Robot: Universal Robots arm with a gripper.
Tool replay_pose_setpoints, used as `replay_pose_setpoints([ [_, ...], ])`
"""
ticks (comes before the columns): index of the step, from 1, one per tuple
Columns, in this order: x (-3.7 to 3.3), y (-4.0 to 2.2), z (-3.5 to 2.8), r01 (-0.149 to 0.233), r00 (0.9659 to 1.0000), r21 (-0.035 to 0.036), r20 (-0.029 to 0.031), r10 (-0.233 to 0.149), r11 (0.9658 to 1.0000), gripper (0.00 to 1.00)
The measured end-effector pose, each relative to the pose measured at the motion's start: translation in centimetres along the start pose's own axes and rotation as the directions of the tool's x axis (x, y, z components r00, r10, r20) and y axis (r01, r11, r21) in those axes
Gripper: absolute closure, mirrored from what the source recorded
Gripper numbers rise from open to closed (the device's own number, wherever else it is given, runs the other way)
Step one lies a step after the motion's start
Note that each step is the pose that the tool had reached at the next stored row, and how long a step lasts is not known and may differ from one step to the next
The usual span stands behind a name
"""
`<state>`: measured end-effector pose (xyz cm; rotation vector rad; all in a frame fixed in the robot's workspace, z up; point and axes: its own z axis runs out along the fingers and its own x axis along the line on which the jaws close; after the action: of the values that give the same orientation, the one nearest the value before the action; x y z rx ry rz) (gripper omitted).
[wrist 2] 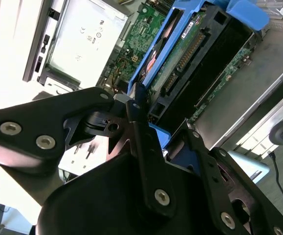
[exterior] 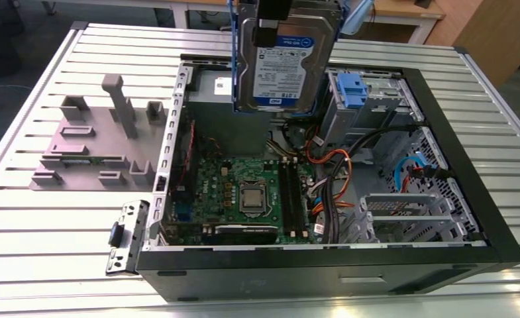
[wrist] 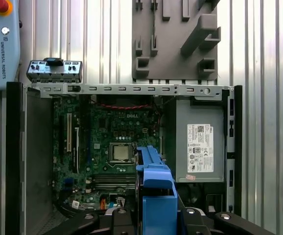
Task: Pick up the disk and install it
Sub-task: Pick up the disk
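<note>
**Clearance over an open black computer case (exterior: 330,273), with a flat silver-metal disk in a blue plastic bracket (exterior: 285,59) aloft**

The case lies on a slatted bright-metal tabletop (exterior: 30,265) with its side panel off and its black rim facing up. It takes the tabletop's middle and the exterior view's right, and its far wall is near the far edge. Bare slats run along the near edge, and a grey moulded fixture board (exterior: 92,142) lies right beside the case, toward the edge at the exterior view's left. A small grey metal bracket plate (exterior: 125,236) sits just beside the case's near corner on that side.

Inside the case, a green motherboard (exterior: 242,192) covers the floor. A big grey power-supply box with a white sticker (wrist: 200,142) fills one far corner. A grey metal cage with a small blue latch (exterior: 352,89) stands along the far wall. Orange and black cables (exterior: 330,165) loop between the motherboard and a perforated grey bay (exterior: 410,212).

The black hand (exterior: 273,30) reaches straight down and is clamped on the disk's upper end, its fingers (wrist 2: 143,142) pinching the bracket from both faces. The disk hangs upright with its white-and-blue label toward the exterior camera. It is above the rim, over the power-supply box and cage, and touches nothing but the hand. In the first wrist view, which looks straight down, the disk is edge-on between the motherboard and the power-supply box.
</note>
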<state>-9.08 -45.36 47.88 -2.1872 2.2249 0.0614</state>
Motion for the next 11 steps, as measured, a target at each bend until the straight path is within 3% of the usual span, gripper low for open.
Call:
replay_pose_setpoints([
  [11, 0.10, -0.17, 0.02, 0.000, 1.0000, 0.0000, -0.0010, 0.000, 1.0000, 0.64],
])
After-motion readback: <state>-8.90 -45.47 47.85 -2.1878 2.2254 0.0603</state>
